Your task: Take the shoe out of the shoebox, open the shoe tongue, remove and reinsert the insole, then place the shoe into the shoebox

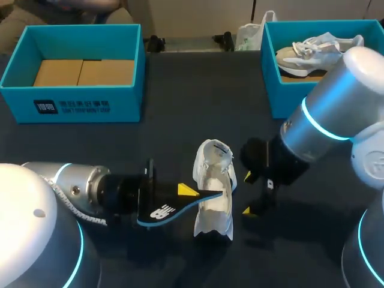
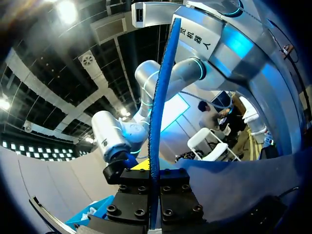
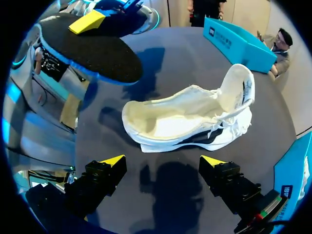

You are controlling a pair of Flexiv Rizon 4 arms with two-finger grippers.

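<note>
Black foam edged in blue: the insole [image 1: 171,211] is out of the shoe, and your left gripper [image 1: 183,195] has its jaws clamped on one end, so the free end points toward the opening. The white shoe [image 1: 215,186] sits on the table at lower centre of the head view, its mouth spread wide. Just right of it hovers your right gripper [image 1: 247,193], jaws wide and empty, probably to steady the shoe. The shoebox [image 1: 129,103] stands upper left.
</note>
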